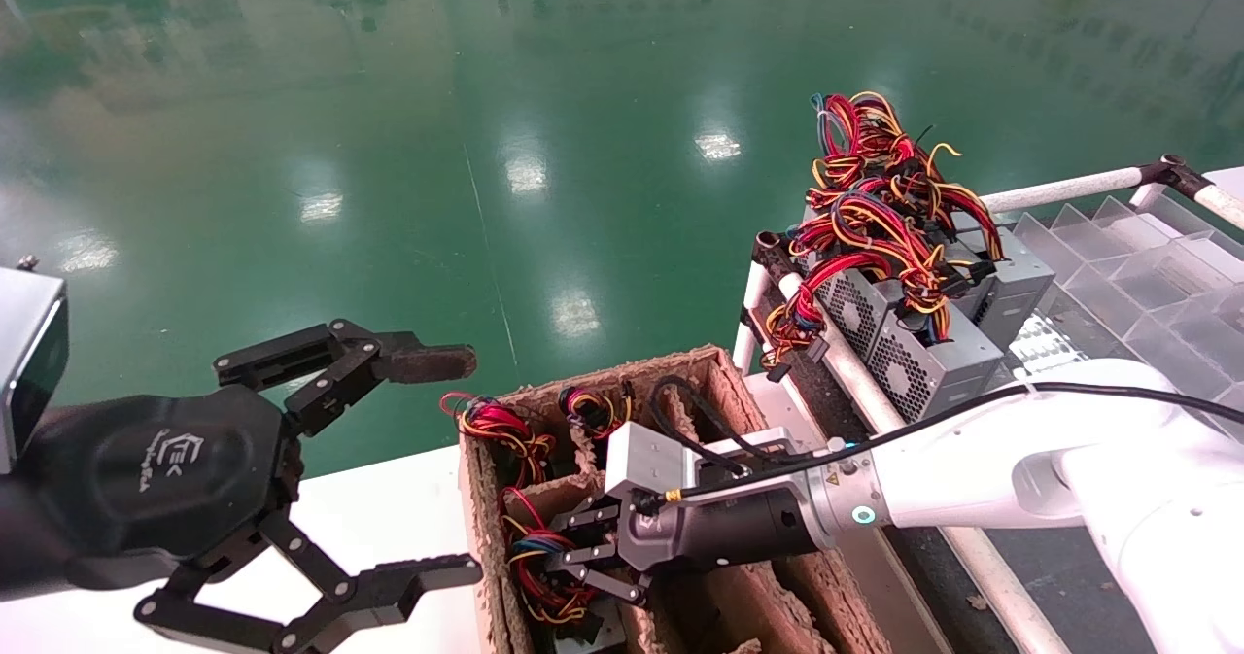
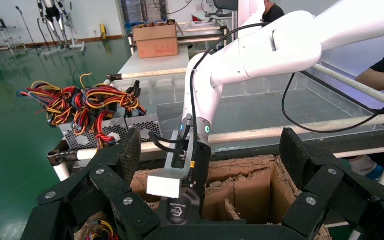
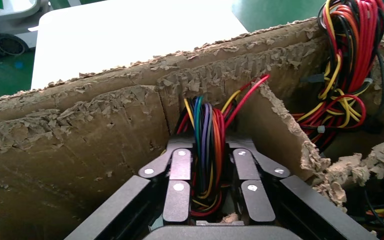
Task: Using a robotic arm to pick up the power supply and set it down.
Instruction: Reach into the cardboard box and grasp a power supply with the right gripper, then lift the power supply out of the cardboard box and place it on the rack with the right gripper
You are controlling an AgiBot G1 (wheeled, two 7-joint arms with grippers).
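My right arm (image 1: 1020,469), white with a green light at the wrist, reaches down into a brown cardboard divider box (image 1: 724,382). Its black gripper (image 1: 573,562) sits in one cell. The fingers are closing on either side of the looped red, orange, blue and yellow wire bundle (image 3: 205,130) of a power supply; the grey body is hidden below the gripper (image 3: 207,150). The left gripper (image 1: 442,467) hangs wide open beside the box at the left, holding nothing.
Several more grey power supplies (image 1: 914,343) with tangled wires lie stacked on a white-railed rack at the right. Other wire loops (image 1: 496,426) fill neighbouring cells, while one cell (image 2: 260,190) looks empty. A white table (image 1: 389,499) lies left of the box, clear trays (image 1: 1147,265) at the far right.
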